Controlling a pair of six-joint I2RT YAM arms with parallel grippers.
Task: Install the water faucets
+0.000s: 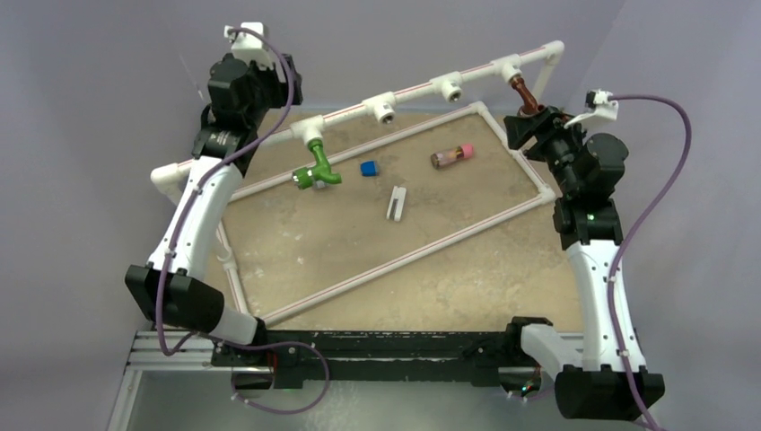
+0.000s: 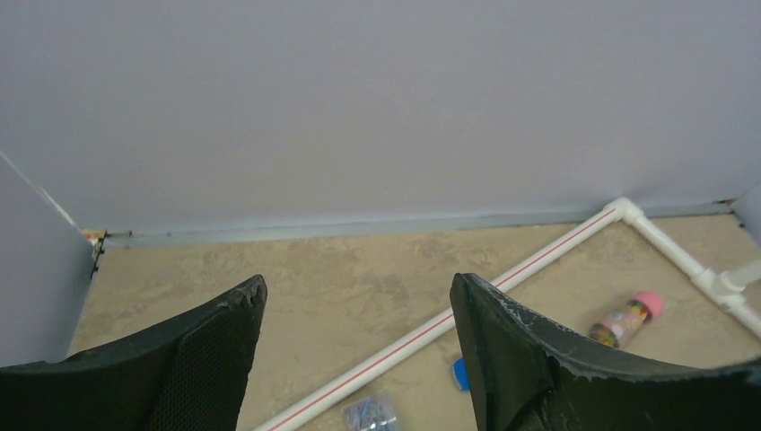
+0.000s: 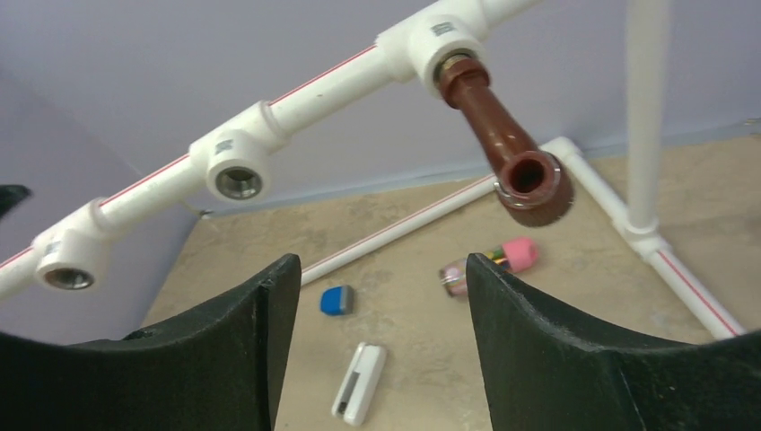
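The green faucet [image 1: 317, 167] hangs from the leftmost tee [image 1: 310, 130] of the raised white pipe, spout toward the table. The reddish-brown faucet [image 1: 523, 92] sits in the rightmost tee [image 1: 511, 70]; in the right wrist view it [image 3: 511, 148] slants down from that tee [image 3: 440, 40]. My right gripper [image 1: 537, 121] is just below it, open and empty [image 3: 381, 269], with the faucet above and beyond the jaws. My left gripper [image 1: 269, 90] is raised at the back left, open and empty [image 2: 359, 287]. The green faucet is out of its view.
Two tees [image 1: 384, 109] [image 1: 449, 87] on the raised pipe have open sockets. Inside the white pipe frame [image 1: 386, 265] lie a blue block [image 1: 368, 168], a white clip [image 1: 396, 202] and a pink-capped cylinder [image 1: 451, 155]. A vertical pipe post [image 3: 646, 117] stands right of the brown faucet.
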